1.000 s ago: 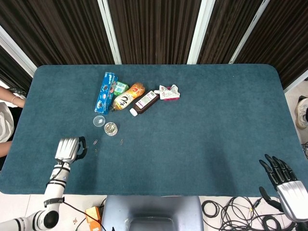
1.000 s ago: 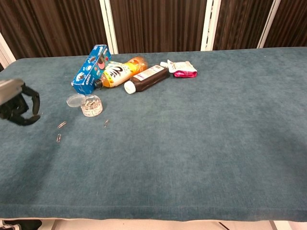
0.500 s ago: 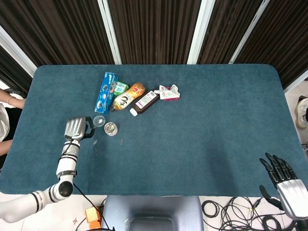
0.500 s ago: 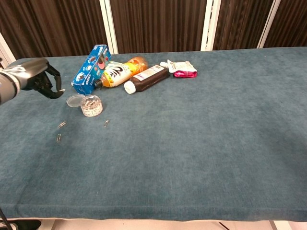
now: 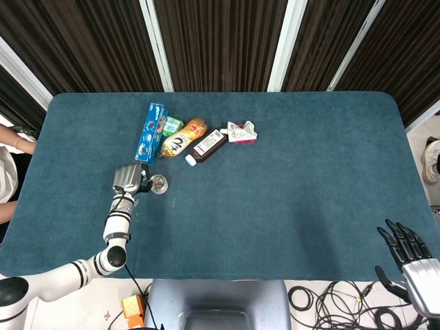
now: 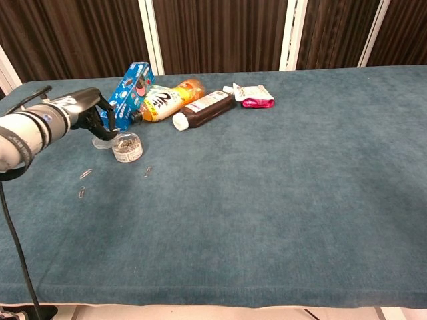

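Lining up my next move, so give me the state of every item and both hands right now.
left hand: fingers curled, over the clear lid, beside the jar
clear lid: off, flat on table
clip jar: upright, open
brown bottle: lying, capped
orange bottle: lying
blue box: lying flat
right hand: open, off table

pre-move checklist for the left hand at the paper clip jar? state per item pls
1. Left hand over the clear jar of paper clips: ok, fingers curled just above and left of it.
2. Contact with the jar: cannot tell.
3. Jar upright and uncovered: ok; its clear lid lies beside it, partly under the hand.
4. Loose paper clips on the table: not ok, three lie outside the jar.
5. Blue box close behind the hand: not ok, tight clearance.
6. Right hand clear of the work: ok, off the table's near right corner, fingers spread.
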### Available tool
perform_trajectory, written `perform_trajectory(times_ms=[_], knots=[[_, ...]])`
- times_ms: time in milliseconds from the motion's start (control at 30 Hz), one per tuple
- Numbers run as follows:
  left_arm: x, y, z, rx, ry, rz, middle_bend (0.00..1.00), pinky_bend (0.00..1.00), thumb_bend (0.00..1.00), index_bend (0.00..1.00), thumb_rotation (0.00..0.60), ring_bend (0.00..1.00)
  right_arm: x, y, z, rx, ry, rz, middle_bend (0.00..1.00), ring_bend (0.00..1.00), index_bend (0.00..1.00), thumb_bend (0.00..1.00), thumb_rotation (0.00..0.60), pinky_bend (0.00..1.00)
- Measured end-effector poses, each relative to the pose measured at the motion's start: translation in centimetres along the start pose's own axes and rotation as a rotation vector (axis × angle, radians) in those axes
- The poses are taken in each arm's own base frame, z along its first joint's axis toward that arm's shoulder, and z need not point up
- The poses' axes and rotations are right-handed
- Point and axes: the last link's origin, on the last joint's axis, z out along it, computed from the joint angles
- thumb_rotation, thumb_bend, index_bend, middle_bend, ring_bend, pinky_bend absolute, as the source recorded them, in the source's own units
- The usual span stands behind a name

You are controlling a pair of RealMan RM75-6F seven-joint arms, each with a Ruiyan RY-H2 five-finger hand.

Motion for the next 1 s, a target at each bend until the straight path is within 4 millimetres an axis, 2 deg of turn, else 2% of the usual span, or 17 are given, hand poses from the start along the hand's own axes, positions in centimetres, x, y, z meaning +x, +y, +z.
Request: perform_trajectory(times_ms=[300, 567, 1000], knots=[[-0.8, 1.1, 0.1, -0.008, -0.018, -0.009, 1.0, 1.0, 0.51, 0.66, 0.6, 1.0, 0.6, 0.4, -0.5, -0.006, 0.025, 0.019, 0.0, 0.0, 0.0, 0.32, 0.6, 0.13], [-1.1, 0.8, 0.1, 0.005, -0.031, -0.003, 1.0, 1.0, 0.43, 0.45, 0.6, 1.0, 0.6, 0.5, -0.6, -0.001, 0.024, 0.022, 0.0, 0.0, 0.0, 0.32, 0.6, 0.13], [-1.0, 0.1, -0.1, 0.018, -0.043, -0.002, 1.0, 1.0, 0.39, 0.35, 0.6, 1.0, 0.5, 0.3, -0.6, 0.002, 0.019, 0.018, 0.0, 0.0, 0.0, 0.32, 0.6, 0.13]])
